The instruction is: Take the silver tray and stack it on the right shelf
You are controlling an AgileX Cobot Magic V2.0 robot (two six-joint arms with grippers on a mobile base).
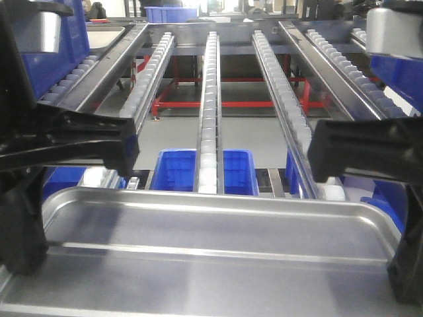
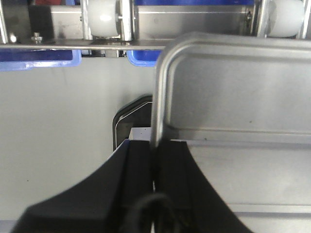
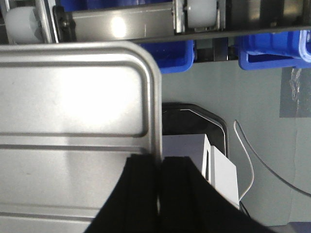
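Both left end effector and right end effector clamp the silver tray by its side rims (thin holds); snagging the right shelf front edge could pry it loose.

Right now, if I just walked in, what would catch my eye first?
A shiny silver tray fills the foreground, pinched at its two ends by the black left claw and right claw. Just beyond it, the shelf with rails of white rollers stretches away, blue bins beneath.
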